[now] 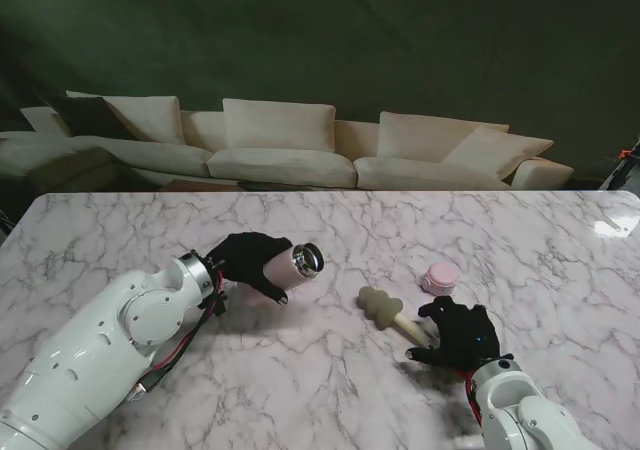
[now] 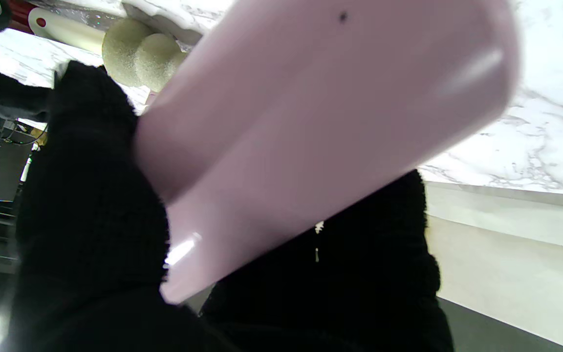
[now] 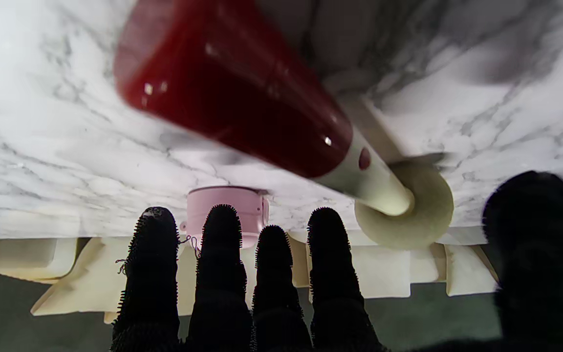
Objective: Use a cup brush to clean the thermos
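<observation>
Thermos held, brush not yet lifted.
Our left hand [image 1: 245,260] grips the thermos [image 1: 290,264]; our right hand [image 1: 462,334], fingers spread, holds nothing over the brush [image 1: 392,314]; scrubbing remains.

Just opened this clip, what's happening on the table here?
The left robot hand grips a pink thermos on its side, lid off, mouth towards the brush. The brush lies on the marble table; the right robot hand is over its handle, fingers spread, not gripping it. The pink lid sits just beyond. No scrubbing yet.
</observation>
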`<state>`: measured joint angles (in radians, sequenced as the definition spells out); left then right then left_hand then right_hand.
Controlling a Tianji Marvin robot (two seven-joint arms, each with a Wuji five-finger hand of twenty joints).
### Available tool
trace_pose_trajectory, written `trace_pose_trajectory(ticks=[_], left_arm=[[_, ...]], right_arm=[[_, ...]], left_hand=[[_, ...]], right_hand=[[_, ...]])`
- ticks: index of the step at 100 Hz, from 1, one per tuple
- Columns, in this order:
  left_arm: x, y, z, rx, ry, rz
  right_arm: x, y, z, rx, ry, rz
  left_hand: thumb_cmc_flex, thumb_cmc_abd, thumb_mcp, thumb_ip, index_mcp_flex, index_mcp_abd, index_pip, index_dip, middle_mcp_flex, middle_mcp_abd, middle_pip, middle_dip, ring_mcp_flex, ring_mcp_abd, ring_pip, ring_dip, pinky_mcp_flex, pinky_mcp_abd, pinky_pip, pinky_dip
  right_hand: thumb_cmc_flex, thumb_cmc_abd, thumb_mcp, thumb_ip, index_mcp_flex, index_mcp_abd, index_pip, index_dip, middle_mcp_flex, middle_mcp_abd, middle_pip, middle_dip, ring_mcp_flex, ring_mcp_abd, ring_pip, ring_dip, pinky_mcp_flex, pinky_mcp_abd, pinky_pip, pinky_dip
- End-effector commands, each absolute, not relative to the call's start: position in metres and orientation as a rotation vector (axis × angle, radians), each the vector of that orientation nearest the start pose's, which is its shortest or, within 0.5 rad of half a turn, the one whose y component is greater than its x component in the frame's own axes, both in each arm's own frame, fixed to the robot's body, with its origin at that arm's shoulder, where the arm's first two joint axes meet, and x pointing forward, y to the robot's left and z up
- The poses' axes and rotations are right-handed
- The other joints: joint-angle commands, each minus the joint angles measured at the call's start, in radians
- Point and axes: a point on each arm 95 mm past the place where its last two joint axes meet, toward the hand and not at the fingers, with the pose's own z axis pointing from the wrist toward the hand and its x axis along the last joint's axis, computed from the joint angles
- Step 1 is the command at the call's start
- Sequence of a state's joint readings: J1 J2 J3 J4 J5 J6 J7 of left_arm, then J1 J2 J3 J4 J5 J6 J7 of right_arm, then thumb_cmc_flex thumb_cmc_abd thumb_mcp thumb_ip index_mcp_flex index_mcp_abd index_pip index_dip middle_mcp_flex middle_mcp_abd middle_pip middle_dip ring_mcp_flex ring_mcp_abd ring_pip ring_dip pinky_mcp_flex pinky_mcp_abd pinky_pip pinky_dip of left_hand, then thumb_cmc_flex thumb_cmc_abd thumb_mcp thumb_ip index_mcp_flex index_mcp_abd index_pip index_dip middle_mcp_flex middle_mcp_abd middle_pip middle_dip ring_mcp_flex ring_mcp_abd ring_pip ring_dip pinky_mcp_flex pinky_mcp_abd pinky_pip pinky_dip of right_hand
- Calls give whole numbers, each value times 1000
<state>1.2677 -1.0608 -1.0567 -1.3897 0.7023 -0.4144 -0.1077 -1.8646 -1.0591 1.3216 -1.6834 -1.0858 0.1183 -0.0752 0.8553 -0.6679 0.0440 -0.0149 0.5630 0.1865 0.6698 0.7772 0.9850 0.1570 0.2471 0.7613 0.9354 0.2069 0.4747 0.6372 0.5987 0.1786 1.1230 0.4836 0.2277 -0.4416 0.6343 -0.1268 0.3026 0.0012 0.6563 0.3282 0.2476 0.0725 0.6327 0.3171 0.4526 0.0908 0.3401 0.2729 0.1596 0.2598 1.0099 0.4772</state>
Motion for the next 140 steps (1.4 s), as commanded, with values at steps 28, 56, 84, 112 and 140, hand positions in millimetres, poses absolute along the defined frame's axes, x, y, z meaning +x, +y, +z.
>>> trace_pose_trajectory(ticks=[28, 56, 84, 112, 140], left_arm=[[454, -29, -300, -1108, 1815, -1853], [454, -31, -301, -1111, 1813, -1855], [455, -31, -301, -1108, 1809, -1861], [455, -33, -301, -1106, 1811, -1867], [455, -33, -301, -1105, 1809, -1871]], right_arm=[[322, -42, -395, 1358, 1473, 1148], [325, -37, -401, 1331, 1490, 1140], [327, -33, -406, 1318, 1472, 1141], [328, -33, -402, 1336, 1448, 1195], [329, -39, -384, 1321, 1442, 1265]], left_hand=[[365, 369, 344, 54, 93, -196, 137, 54, 0, -50, 81, 19, 84, -111, 181, 62, 20, -130, 63, 16], [368, 369, 343, 52, 93, -194, 136, 56, -2, -50, 85, 16, 85, -111, 182, 63, 20, -128, 64, 16], [369, 370, 343, 51, 91, -194, 137, 57, -4, -50, 88, 14, 85, -111, 185, 64, 19, -127, 65, 17], [369, 371, 343, 50, 92, -194, 137, 58, -4, -49, 90, 13, 87, -112, 187, 65, 21, -128, 68, 18], [369, 370, 343, 49, 93, -195, 138, 58, -4, -49, 91, 13, 87, -112, 187, 65, 22, -128, 68, 19]], right_hand=[[27, 0, 70, 24, 128, -30, 61, 67, 28, 29, 43, 15, 47, 10, 108, 75, 44, 15, 122, 50], [131, -12, 169, 27, 311, -171, 106, 94, 75, 25, 44, 16, 62, 3, 155, 105, 64, 15, 167, 87], [375, -37, 235, -116, 486, -327, 386, -66, 208, -19, 35, 23, 92, -11, 160, 106, 55, 35, 158, 96], [470, 46, 212, -119, 460, -256, 423, 149, 453, -26, -30, 6, 231, 36, 47, 37, 42, 97, 75, 41], [577, 153, 100, -90, 355, -219, 509, 260, 694, 14, -15, 8, 548, 69, 43, 40, 238, 152, 67, -32]])
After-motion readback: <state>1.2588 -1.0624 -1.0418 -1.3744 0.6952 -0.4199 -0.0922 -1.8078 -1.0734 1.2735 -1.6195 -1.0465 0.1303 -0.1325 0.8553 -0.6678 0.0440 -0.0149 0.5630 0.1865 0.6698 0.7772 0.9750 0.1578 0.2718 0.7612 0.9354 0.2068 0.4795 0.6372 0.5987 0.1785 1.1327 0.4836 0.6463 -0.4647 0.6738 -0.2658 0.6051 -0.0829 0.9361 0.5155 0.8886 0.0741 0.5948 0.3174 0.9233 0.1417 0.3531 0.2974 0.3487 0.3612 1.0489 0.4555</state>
